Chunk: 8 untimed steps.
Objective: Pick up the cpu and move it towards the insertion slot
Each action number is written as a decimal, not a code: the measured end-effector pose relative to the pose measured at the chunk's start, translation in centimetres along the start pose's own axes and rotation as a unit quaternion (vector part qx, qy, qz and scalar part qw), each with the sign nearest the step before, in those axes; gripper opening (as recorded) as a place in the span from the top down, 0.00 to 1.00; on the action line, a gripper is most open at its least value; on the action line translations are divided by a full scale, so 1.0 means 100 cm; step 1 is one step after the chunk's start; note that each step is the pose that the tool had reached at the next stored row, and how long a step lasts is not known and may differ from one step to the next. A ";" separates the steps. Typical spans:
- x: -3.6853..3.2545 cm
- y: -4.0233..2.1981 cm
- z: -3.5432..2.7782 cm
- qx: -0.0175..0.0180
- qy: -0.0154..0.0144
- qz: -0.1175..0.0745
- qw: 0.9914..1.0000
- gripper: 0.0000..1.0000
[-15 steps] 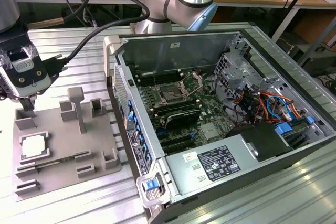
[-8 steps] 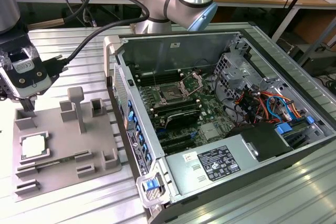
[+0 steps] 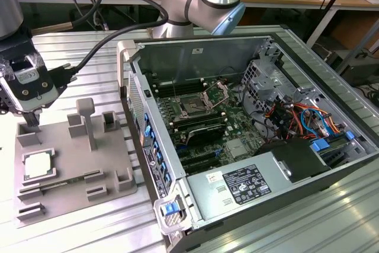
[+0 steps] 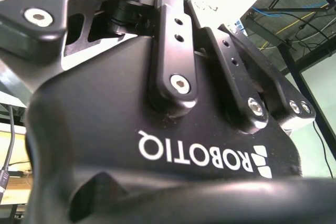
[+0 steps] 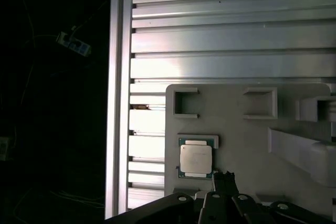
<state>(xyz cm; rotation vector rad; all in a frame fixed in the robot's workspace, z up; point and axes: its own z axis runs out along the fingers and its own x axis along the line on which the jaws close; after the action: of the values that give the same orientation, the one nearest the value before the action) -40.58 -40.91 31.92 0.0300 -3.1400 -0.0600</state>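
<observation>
The gripper point(image 3: 31, 125) is hovering above the grey fixture plate's point(image 3: 68, 155) far edge. The cpu point(image 3: 40, 165) is lying untouched toward its left edge. The gripper is closed.

The ribbed aluminium tabletop point(image 3: 83, 235), grey plastic fixture plate point(image 3: 59, 141) and open computer case point(image 3: 195, 57) are seen obliquely from above, at a distance, in the exterior view. The plate point(image 5: 236, 145) is shared with the first wrist view, aimed straight down on it from nearer; the second wrist view is pressed against the black end effector point(image 4: 173, 51), facing upward.
</observation>
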 end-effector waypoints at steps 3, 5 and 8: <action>0.0000 0.0000 0.0003 0.000 0.000 0.000 1.000 0.89; 0.0000 0.0000 0.0008 0.000 0.000 0.000 1.000 0.89; 0.0000 -0.0001 0.0014 0.000 0.000 0.000 1.000 0.89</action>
<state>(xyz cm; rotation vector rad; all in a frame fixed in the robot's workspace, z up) -40.58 -40.91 31.78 0.0300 -3.1400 -0.0600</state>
